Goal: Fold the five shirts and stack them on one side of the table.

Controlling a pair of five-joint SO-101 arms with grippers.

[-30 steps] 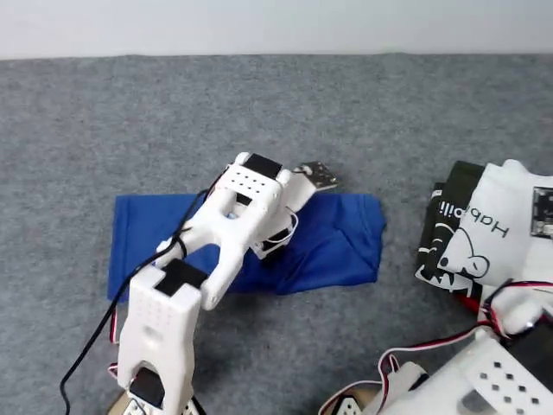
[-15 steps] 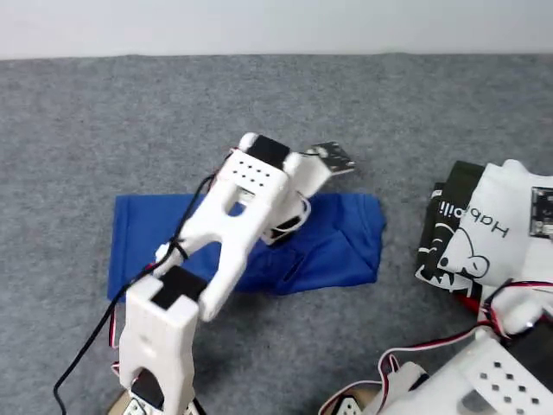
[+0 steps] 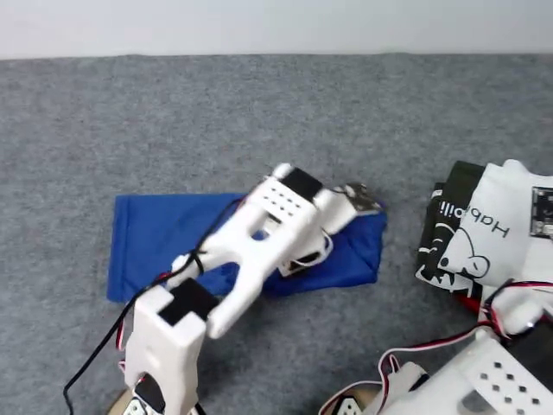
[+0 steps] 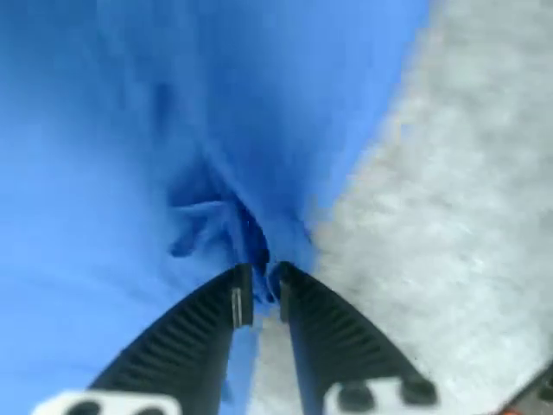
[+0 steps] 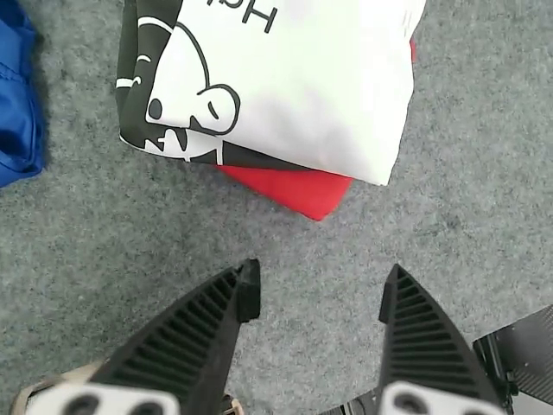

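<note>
**On the grey table, left gripper (image 4: 262, 290) pinching the blue shirt (image 3: 147, 242)**

Near the middle of the grey table cover (image 3: 259, 95) the blue shirt lies spread flat, its long side running across the table. The end of it nearer the stack is rumpled. The left arm (image 3: 276, 216) stretches over the shirt from the near edge of the table, with its wrist above that rumpled end.

In the left wrist view the left gripper's two black jaws are drawn almost together on a small gathered fold of the blue cloth (image 4: 130, 130). The fold sits right at the shirt's border, where the fabric meets the grey cover, and creases run out from the pinched spot.

At the right side of the table sits a stack of folded shirts, well apart from the blue one. A white shirt (image 3: 501, 233) with black print lies on top. A dark shirt (image 3: 445, 216) shows beneath it along the side facing the blue shirt, and a red shirt (image 5: 289, 186) juts out from under the white one at the near corner.

The right arm (image 3: 484, 372) stays low at the near right corner. The right gripper (image 5: 318, 290) hangs above bare cover just beside the stack, its jaws spread wide and gripping nothing.
</note>
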